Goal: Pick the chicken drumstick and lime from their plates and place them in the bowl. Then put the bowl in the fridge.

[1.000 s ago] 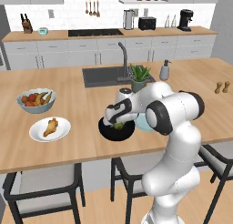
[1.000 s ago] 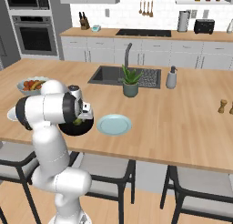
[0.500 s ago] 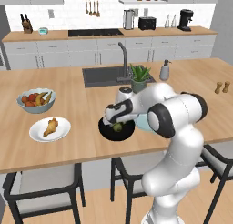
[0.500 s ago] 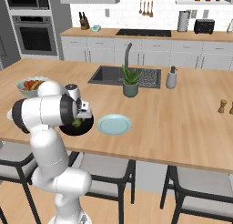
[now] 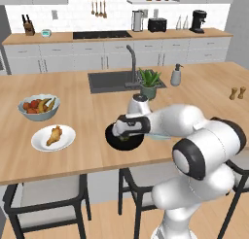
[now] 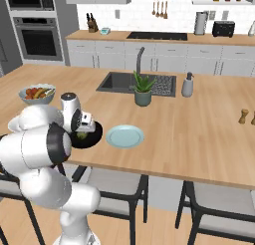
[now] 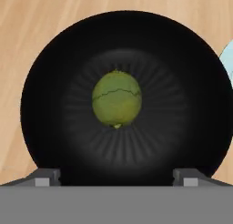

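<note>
The lime sits loose in the black bowl, gripper spread wide above it; the chicken drumstick (on its white plate) could roll if pinched off-centre

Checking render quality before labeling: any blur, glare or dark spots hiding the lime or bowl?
Hand view: lime crisp and evenly lit, bowl interior near-black with faint radial sheen, no glare. Left base view: soft, gripper hides most of the bowl. Right base view: soft, lime a small green patch.
</note>
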Motion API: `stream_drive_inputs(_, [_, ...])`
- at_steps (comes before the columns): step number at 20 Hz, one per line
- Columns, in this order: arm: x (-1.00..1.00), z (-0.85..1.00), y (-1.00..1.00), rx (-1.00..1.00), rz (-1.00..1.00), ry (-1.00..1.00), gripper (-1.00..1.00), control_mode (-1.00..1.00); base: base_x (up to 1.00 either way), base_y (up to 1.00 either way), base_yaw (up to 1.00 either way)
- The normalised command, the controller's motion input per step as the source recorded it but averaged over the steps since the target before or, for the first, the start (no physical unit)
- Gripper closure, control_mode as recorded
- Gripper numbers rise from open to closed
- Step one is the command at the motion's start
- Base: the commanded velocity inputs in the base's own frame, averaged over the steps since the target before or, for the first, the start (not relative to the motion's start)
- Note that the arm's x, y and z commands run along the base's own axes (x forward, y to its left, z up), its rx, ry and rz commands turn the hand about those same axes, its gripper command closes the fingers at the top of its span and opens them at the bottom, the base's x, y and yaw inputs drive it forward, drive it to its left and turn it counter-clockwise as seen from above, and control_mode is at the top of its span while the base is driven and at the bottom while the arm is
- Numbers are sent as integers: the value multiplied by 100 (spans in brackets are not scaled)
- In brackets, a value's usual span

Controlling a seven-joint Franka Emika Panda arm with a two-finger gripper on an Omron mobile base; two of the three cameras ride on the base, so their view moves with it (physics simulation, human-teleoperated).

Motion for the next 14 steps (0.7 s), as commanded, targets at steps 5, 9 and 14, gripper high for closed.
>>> stream_drive_inputs(5, [-66, 24, -46, 6, -2, 0, -100, -100, 0, 0, 0])
stream_drive_inputs(9, [-41, 37, -14, 5, 0, 0, -100, -100, 0, 0, 0])
stream_drive_inputs(14, [-50, 39, 0, 3, 0, -3, -100, -100, 0, 0, 0])
